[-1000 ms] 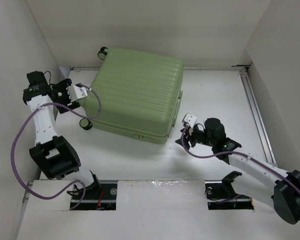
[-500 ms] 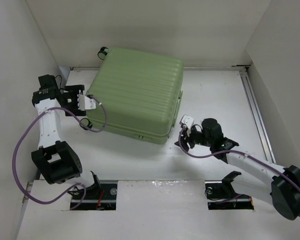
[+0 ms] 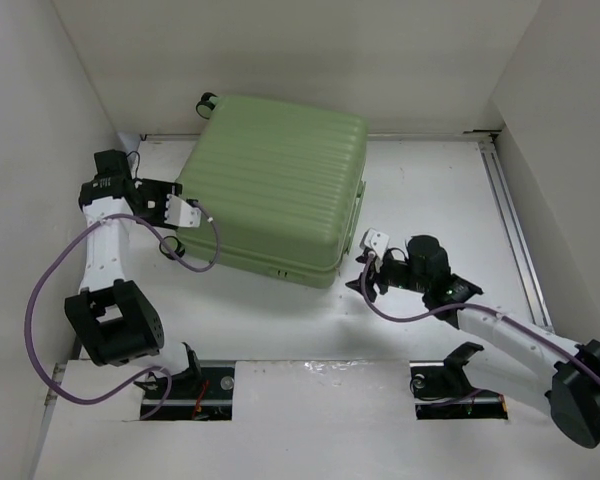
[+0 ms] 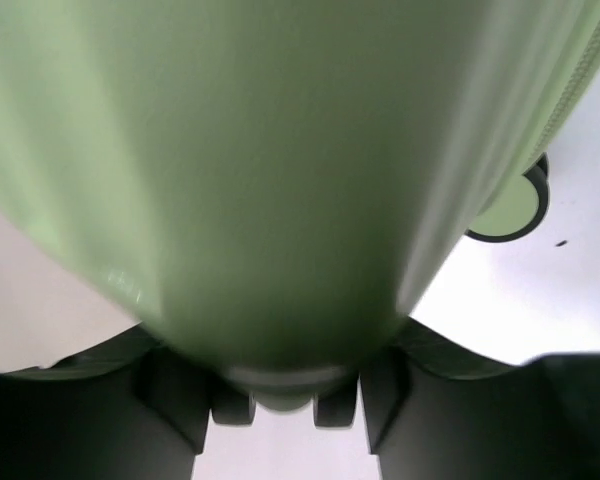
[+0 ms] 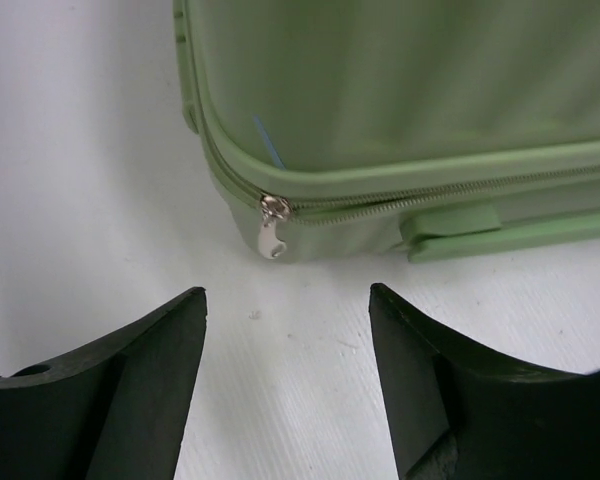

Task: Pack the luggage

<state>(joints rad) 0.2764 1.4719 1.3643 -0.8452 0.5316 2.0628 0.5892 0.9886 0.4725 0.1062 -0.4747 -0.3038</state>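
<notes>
Luggage (image 3: 270, 190) lies shut and flat on the table (image 3: 430, 190), with a gripper at each of its two corners nearest the arms. The left gripper (image 3: 187, 212) is hard against the left side of the shell, by the corner. In its wrist view the green shell bulges down between the two dark fingers (image 4: 90, 420) and fills almost everything ahead. Whether they pinch the shell or only straddle it I cannot tell. Just to that gripper's right a wheel (image 4: 510, 205) shows under the shell's edge. The right gripper (image 5: 287, 300) is spread wide and holds nothing, low over bare table. Straight ahead of it, near but apart, is the luggage's other corner. There a silver zipper pull (image 5: 271, 232) hangs from the zipper (image 5: 430, 192), which runs off to the gripper's right along the seam.
</notes>
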